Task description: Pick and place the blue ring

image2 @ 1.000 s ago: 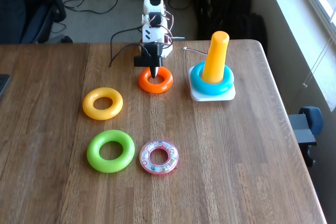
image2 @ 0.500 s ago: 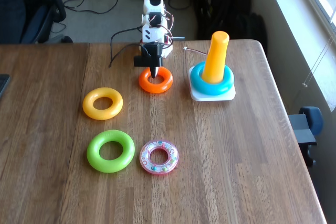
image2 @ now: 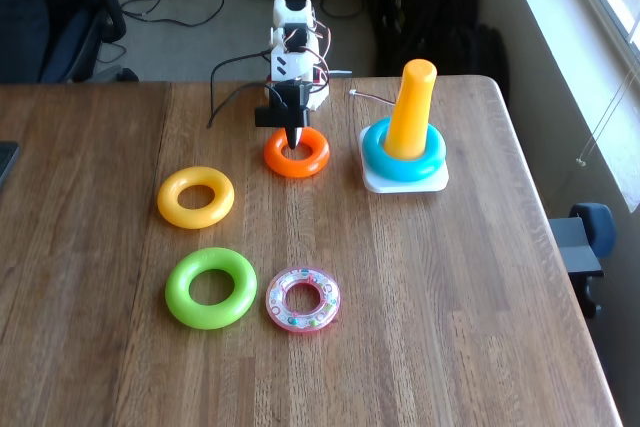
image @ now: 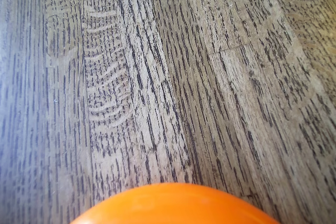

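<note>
Nothing has shifted over the last second. We note the blue ring (image2: 403,159) seated around the yellow peg (image2: 410,109) (task looks done). The hand (image2: 293,145) stays tip-down over the orange ring (image2: 296,152), fingers seemingly together; we cannot tell for certain.

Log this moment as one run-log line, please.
blue ring: on peg | tool: tips in orange ring hole, state unclear | green ring: on table
</note>
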